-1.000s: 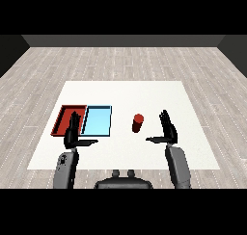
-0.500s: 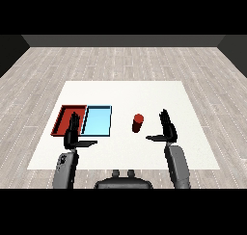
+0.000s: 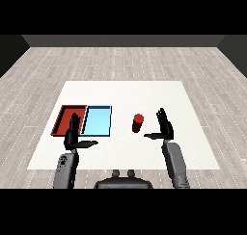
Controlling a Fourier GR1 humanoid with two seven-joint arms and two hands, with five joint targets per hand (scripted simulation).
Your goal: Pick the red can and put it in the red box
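The red can (image 3: pixel 138 123) stands upright on the white table, right of the two trays. My right hand (image 3: pixel 165 125) hovers just to the can's right with straight fingers and the thumb stretched toward it, a small gap between them. The red tray (image 3: pixel 63 114) lies at the left, with the light blue tray (image 3: pixel 98 121) beside it on its right. My left hand (image 3: pixel 74 134) is open with its fingers up, over the near edges of the trays, holding nothing.
The white table (image 3: pixel 125 94) spreads out over a grey wood-plank floor. Its near edge runs just behind both forearms. Bare tabletop lies beyond the can and the trays.
My right hand has shifted slightly left, nearer the can. The left hand, the can and the trays stay as they were.
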